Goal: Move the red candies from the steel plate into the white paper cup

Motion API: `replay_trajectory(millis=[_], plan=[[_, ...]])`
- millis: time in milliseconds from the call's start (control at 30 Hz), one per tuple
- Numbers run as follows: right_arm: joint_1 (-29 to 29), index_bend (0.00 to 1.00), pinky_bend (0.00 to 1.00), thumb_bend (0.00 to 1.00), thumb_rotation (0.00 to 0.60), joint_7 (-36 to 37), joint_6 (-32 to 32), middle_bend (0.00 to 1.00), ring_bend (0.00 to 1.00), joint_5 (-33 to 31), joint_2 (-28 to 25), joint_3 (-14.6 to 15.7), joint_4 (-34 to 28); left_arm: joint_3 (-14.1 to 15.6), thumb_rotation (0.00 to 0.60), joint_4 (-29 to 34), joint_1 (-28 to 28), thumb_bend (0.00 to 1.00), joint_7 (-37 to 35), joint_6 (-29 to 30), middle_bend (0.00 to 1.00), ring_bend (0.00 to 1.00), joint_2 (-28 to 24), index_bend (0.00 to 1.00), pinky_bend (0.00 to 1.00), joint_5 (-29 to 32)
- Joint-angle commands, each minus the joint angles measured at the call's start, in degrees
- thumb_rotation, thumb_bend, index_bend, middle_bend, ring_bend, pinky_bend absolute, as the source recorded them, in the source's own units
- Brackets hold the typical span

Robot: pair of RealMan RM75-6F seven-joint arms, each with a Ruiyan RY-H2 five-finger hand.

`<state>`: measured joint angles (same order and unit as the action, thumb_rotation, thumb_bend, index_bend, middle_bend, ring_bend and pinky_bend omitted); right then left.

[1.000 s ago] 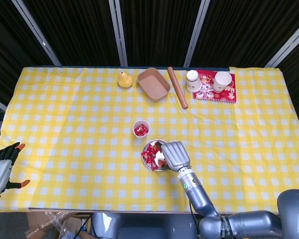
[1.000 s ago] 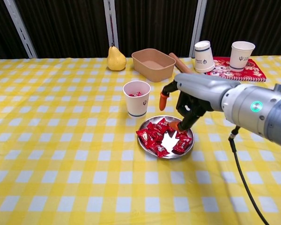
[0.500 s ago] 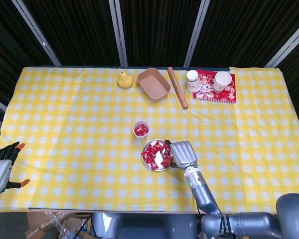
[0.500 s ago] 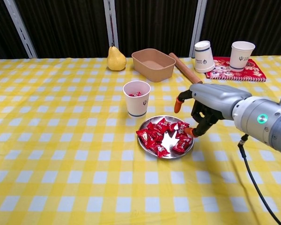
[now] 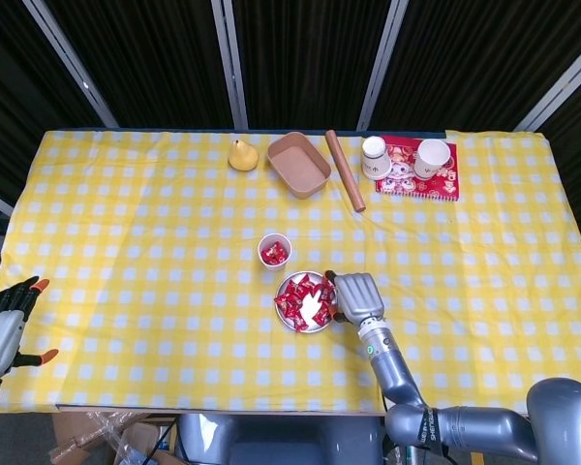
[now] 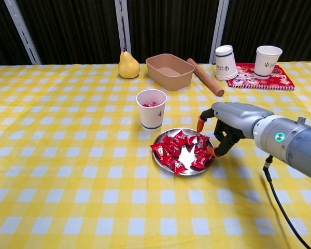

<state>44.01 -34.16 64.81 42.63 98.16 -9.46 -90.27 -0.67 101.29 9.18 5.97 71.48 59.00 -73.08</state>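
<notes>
The steel plate (image 6: 185, 173) (image 5: 321, 326) lies mid-table with several red candies (image 6: 170, 150) (image 5: 292, 302) heaped on it. Just behind it stands the white paper cup (image 6: 151, 109) (image 5: 274, 249), with red candy showing inside. My right hand (image 6: 226, 126) (image 5: 356, 298) hovers low at the plate's right rim, its orange-tipped fingers (image 6: 199, 125) apart and bent toward the nearest candies, nothing seen between them. My left hand (image 5: 4, 329) hangs off the table's front left corner, fingers spread and empty; the chest view does not show it.
Along the far edge sit a yellow pear (image 6: 128, 65), a brown tray (image 6: 169, 71), a wooden rolling pin (image 6: 205, 77) and a red mat (image 6: 249, 78) carrying an upturned cup (image 6: 224, 62) and an upright cup (image 6: 267, 61).
My right hand has slid from above the plate's middle to its right rim and dropped lower. The left hand and the candies stay put.
</notes>
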Motion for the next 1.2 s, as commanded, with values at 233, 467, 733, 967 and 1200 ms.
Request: replay_trajectory(millis=[233, 467, 733, 967, 1200], plan=[[-0.23, 0.33, 0.88, 0.39, 0.600, 0.25, -1.30, 0.87, 0.91, -0.35, 1.22, -0.11, 1.78, -0.01, 0.600, 0.07, 0.11, 0.03, 0.00, -0.30, 0.00, 0.00, -0.11, 0.00, 0.00, 0.19], [-0.63, 0.38, 0.88, 0.39, 0.600, 0.84, -1.43, 0.87, 0.91, 0.61, 1.43, -0.27, 1.72, 0.01, 0.600, 0.12, 0.12, 0.03, -0.02, -0.35, 0.00, 0.00, -0.14, 0.00, 0.00, 0.21], [-0.97, 0.39, 0.88, 0.39, 0.600, 1.32, -1.37, 0.87, 0.91, 1.51, 1.72, -0.66, 1.26, 0.03, 0.600, 0.16, 0.09, 0.03, 0.03, -0.27, 0.00, 0.00, -0.16, 0.00, 0.00, 0.18], [-1.10, 0.39, 0.88, 0.39, 0.600, 1.35, -1.71, 0.87, 0.91, 1.37, 2.23, -0.94, 1.59, 0.01, 0.600, 0.12, 0.10, 0.03, 0.09, -0.25, 0.00, 0.00, -0.13, 0.00, 0.00, 0.19], [-1.07, 0.41, 0.88, 0.39, 0.600, 1.15, -2.47, 0.87, 0.91, 0.62, 2.89, -1.16, 3.12, -0.01, 0.600, 0.11, 0.12, 0.03, 0.13, -0.29, 0.00, 0.00, -0.11, 0.00, 0.00, 0.29]])
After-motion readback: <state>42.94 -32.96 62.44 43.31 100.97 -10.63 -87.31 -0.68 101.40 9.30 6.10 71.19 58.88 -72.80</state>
